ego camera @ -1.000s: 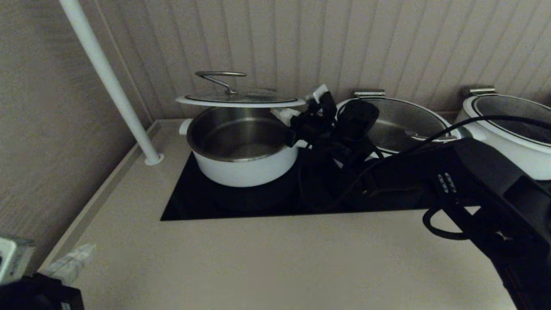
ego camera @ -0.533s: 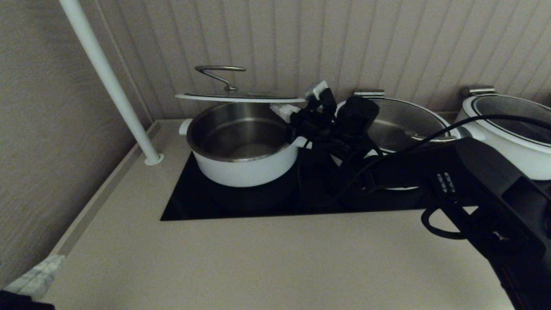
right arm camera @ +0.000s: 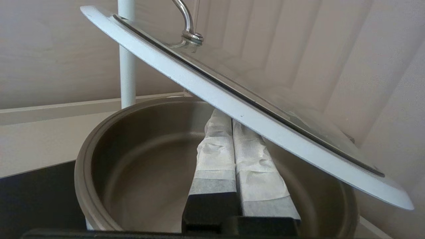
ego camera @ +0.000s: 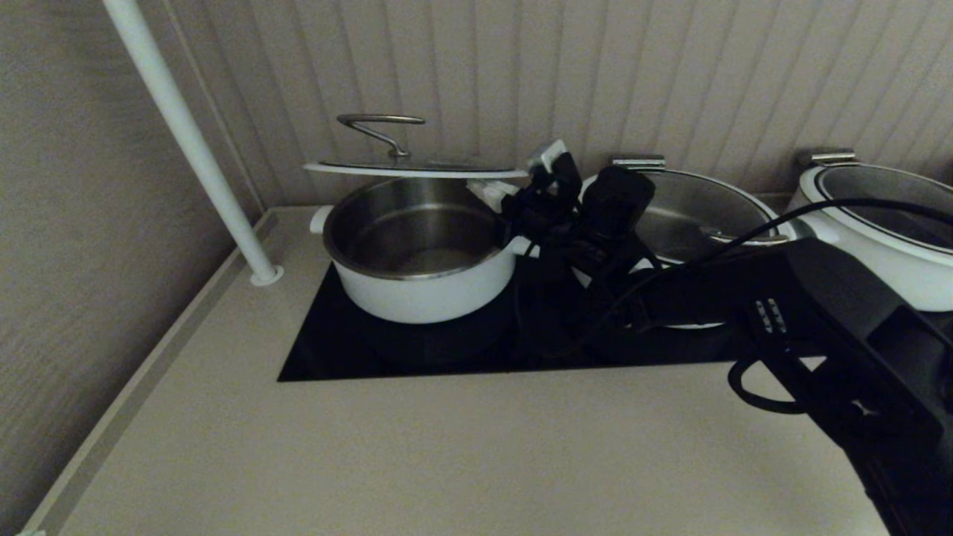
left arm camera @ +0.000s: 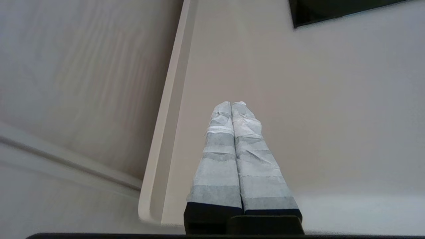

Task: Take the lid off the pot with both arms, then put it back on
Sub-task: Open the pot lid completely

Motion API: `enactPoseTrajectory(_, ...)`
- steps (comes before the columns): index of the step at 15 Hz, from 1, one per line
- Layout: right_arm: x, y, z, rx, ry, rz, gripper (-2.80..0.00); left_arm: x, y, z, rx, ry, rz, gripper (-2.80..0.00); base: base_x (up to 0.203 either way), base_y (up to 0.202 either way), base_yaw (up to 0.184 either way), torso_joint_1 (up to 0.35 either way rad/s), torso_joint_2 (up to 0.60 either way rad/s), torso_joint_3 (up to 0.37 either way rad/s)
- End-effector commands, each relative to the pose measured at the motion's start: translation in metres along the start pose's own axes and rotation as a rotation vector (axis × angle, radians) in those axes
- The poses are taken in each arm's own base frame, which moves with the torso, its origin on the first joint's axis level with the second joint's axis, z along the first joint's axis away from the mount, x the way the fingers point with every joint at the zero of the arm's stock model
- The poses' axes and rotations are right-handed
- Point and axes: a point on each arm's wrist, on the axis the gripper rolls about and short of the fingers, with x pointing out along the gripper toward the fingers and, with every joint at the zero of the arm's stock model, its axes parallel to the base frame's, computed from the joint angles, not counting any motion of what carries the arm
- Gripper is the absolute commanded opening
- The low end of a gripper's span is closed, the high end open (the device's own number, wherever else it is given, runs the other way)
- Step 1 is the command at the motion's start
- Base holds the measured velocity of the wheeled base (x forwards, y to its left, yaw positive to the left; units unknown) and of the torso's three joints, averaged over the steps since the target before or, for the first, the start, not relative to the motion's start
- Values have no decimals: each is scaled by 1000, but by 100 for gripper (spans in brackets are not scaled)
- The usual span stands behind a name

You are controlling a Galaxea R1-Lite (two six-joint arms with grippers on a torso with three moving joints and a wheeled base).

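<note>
Lid point(ego camera: 415, 170) stays raised over pot point(ego camera: 421, 257); right gripper point(ego camera: 514, 186) jaws pressed together under lid, propping it up; left gripper point(left arm camera: 235, 113) jaws pressed together.

You've got the pot point(ego camera: 418, 257) sitting on the cooktop point(ego camera: 327, 350) at the back left of the tabletop point(ego camera: 447, 454), with the lid point(ego camera: 413, 170) tilted over it, its back edge leaning on the rim. Two more pots point(ego camera: 700, 212) sit in a row to its right, and a pole point(ego camera: 190, 141) stands on the tabletop just left of it.
</note>
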Motion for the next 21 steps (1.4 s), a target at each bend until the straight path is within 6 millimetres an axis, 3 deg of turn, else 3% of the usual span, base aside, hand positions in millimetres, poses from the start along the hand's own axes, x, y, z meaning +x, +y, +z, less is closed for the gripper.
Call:
enactPoseTrajectory(1, 2, -1, 0, -3, -5, 2, -280, -3, 1, -1, -11, -27, 6, -280, 0, 0, 0, 0, 0, 0)
enactPoseTrajectory(6, 6, -2, -2, -5, -8, 2, -280, -4, 2, 3, -15, -40, -6, -280, 0, 0, 0, 0, 0, 0)
enactPoseTrajectory(10, 6, -1, -4, -3, -5, 3, -280, 3, 5, 36, -15, -68, -124, -280, 0, 0, 0, 0, 0, 0)
enactPoseTrajectory(16, 6, -1, -4, -4, -7, 3, -280, 36, 4, 97, -63, -31, -261, -280, 0, 0, 0, 0, 0, 0)
enactPoseTrajectory(21, 6, -1, -6, -4, -4, 4, -280, 79, -6, 134, -75, -101, -293, -280, 0, 0, 0, 0, 0, 0)
